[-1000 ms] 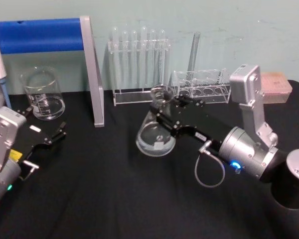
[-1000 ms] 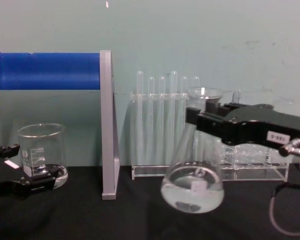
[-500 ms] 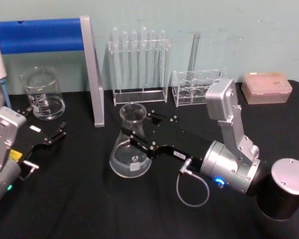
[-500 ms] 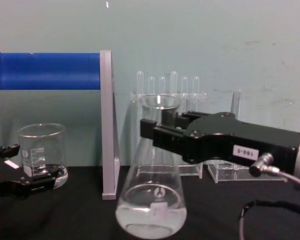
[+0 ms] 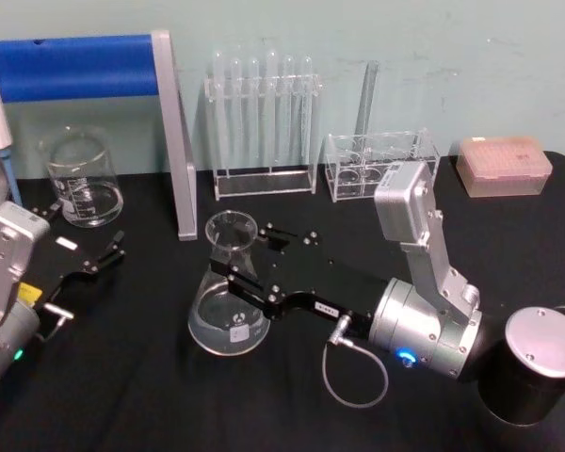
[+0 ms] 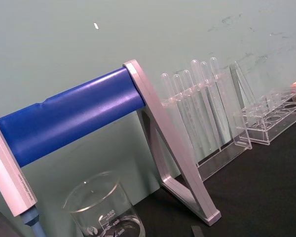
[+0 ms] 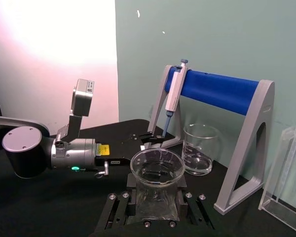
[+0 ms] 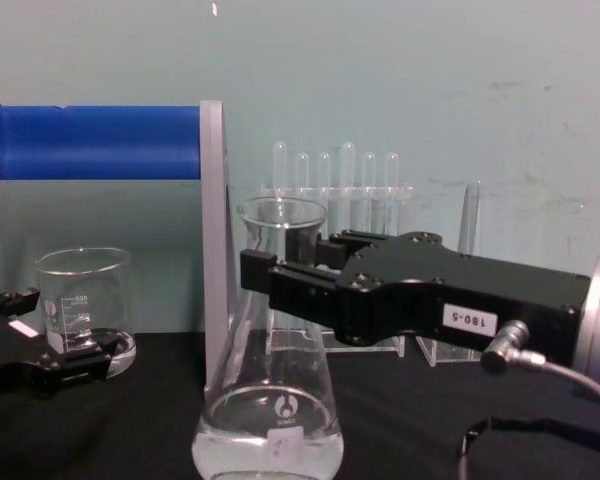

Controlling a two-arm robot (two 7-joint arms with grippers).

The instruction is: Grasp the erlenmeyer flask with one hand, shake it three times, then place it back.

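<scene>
**Flask upright at table centre, gripped at the neck by the right arm**

In the head view you see the clear cone-shaped flask (image 5: 228,311) standing upright just left of the frame's centre, on or just above the black table (image 5: 169,405). Whether its base touches the cloth cannot be told. A small white round logo sits low on its side, facing you.

The right gripper (image 5: 247,254) reaches in from the lower right of the frame. Its two black fingers are clamped on the flask's narrow neck, one on each side, just under the flared rim. In the chest view the flask (image 8: 270,420) stands large at lower centre, and the right gripper (image 8: 280,262) crosses in from the right edge at neck height.

The left gripper (image 5: 87,224) lies at the left edge of the head view, well apart from the flask, with its fingers spread and nothing between them.

Behind it, at upper left, stands a glass beaker (image 5: 82,179). Beside that rises a grey stand with a blue bar (image 5: 75,66). Along the back wall, from centre to right, you see a rack of test tubes (image 5: 264,122), a low clear rack (image 5: 377,165) and a pink box (image 5: 504,165).
</scene>
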